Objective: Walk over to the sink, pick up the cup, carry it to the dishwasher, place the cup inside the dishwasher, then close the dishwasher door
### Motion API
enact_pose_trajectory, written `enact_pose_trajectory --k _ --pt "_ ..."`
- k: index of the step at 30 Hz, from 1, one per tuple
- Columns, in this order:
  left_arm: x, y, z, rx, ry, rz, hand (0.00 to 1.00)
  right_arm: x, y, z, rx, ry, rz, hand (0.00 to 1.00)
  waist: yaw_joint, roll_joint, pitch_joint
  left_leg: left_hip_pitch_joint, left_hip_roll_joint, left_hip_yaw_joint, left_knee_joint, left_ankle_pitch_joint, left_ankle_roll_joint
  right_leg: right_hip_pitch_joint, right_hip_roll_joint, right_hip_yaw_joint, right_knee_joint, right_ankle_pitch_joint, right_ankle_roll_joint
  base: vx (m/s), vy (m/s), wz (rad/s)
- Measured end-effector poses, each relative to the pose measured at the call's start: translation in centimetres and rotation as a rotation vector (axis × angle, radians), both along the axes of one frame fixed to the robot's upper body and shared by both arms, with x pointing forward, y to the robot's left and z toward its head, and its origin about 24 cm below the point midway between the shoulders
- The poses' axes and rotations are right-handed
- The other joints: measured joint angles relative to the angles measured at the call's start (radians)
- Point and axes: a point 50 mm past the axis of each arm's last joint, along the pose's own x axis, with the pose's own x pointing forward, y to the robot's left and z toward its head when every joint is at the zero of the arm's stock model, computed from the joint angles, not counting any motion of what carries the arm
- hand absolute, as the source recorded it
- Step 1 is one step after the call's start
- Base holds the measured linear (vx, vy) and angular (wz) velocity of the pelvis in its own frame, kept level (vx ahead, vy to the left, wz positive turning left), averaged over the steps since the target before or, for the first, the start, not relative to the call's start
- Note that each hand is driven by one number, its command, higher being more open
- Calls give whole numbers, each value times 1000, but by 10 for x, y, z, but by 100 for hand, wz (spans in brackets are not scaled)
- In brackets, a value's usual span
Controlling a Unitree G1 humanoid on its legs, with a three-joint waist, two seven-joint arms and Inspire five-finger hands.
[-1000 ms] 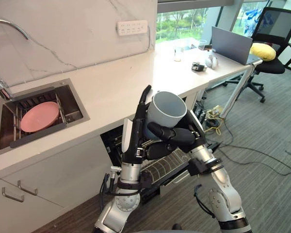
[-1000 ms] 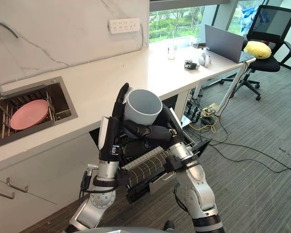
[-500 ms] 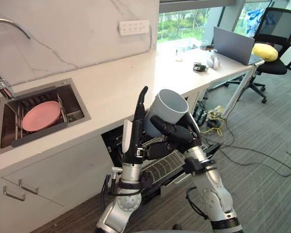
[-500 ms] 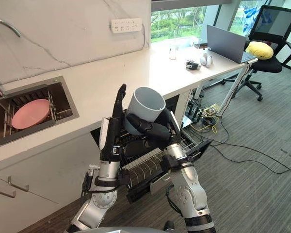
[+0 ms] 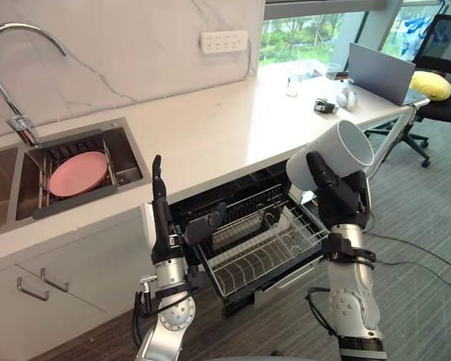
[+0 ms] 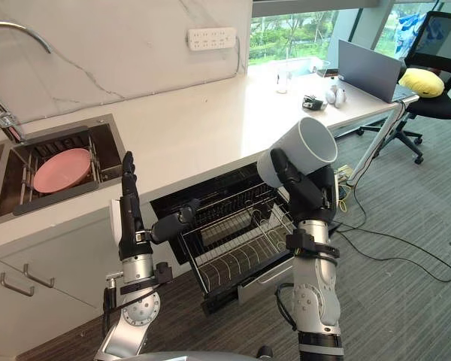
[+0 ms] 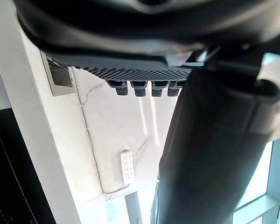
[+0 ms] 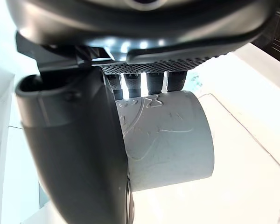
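Note:
A pale grey cup (image 5: 332, 153) is held up in the air, tilted with its mouth facing up and to the right, above the right end of the dishwasher's pulled-out wire rack (image 5: 261, 247). My right hand (image 5: 340, 198) is shut round the cup's lower part; in the right wrist view the cup (image 8: 170, 135) lies between thumb and fingers. My left hand (image 5: 162, 226) stands upright in front of the dishwasher's left side, fingers straight, thumb stuck out toward the rack, holding nothing. The dishwasher (image 6: 210, 214) is open under the white counter (image 5: 210, 131).
A steel sink (image 5: 128, 154) at the left holds a pink plate (image 5: 77, 172) on a rack, under a curved tap (image 5: 15, 41). Cabinet drawers (image 5: 41, 282) sit below it. A laptop (image 5: 379, 71) lies at the counter's far right end, an office chair (image 5: 440, 90) beyond it.
Both hands were together at the cup; now my left hand has come off and dropped to the left, while my right hand has carried the cup right and tilted it. The camera has shifted too.

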Motion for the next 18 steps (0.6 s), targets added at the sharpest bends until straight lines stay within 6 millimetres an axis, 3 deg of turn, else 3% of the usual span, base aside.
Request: enact_pose_trajectory --k 6,12,14,18 --pt "-6 16 -11 -18 74 80 100 2 -4 -13 -88 92 -5 0 4 0 0 -9 -5 -36 -5 5 3 12 -6 -36 0 -8 5 -1 0 18" --pt "-29 53 -66 -37 356 287 100 0 -15 -76 -234 418 22 0 26 -3 3 -18 -11 -91 -27 22 5 27 -12 -90 0 -21 12 3 -2 28" --pt "-48 70 -94 -64 509 378 100 -4 -21 -106 -307 571 48 0 35 -4 4 -20 -14 -121 -45 38 5 33 -13 -123 0 -25 13 22 -9 38" --pt "-84 90 -128 -110 705 509 100 -10 -31 -142 -357 785 84 0 52 -5 4 -38 -16 -169 -51 48 5 42 -14 -168 0 -26 14 12 -3 37"
